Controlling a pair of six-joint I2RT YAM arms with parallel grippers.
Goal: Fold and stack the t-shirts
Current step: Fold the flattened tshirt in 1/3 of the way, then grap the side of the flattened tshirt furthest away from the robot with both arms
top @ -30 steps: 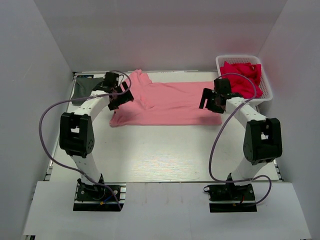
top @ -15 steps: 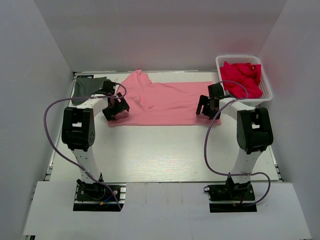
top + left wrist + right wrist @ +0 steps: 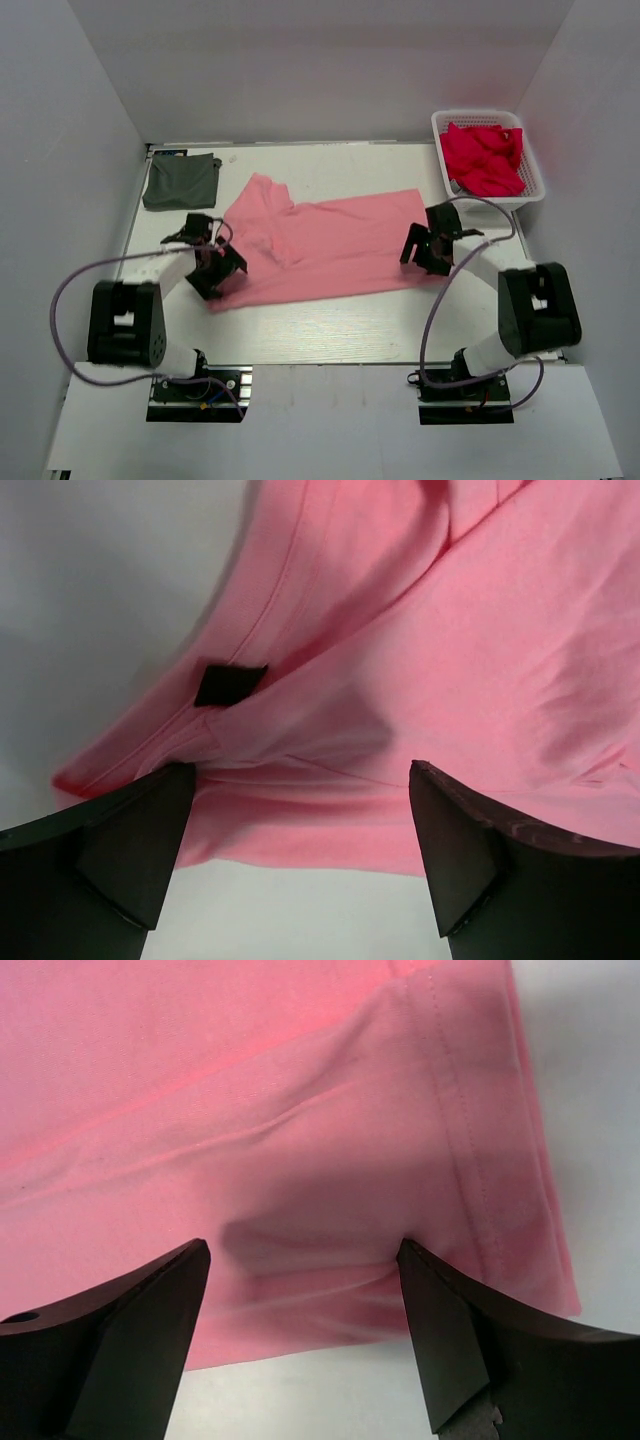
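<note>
The salmon-pink t-shirt (image 3: pixel 320 245) lies spread across the middle of the table, slanting down to the left. My left gripper (image 3: pixel 215 268) is open at its near left corner. In the left wrist view the cloth edge (image 3: pixel 450 630) lies between the spread fingers (image 3: pixel 130 850) of the gripper (image 3: pixel 300 860). My right gripper (image 3: pixel 425 248) is open at the shirt's near right corner. In the right wrist view the hem (image 3: pixel 250 1080) lies between the wide-apart jaws of the gripper (image 3: pixel 305 1330). The dark grey t-shirt (image 3: pixel 181 181) is a folded square at the far left.
A white basket (image 3: pixel 487 118) with red cloth (image 3: pixel 483 155) in it stands at the far right. A small black tag (image 3: pixel 229 683) shows on the pink shirt near its left edge. White walls close in the table on three sides.
Both arms have pulled back toward the near edge, and the pink shirt has come with them, from the back of the table to the middle. The grey square is uncovered.
</note>
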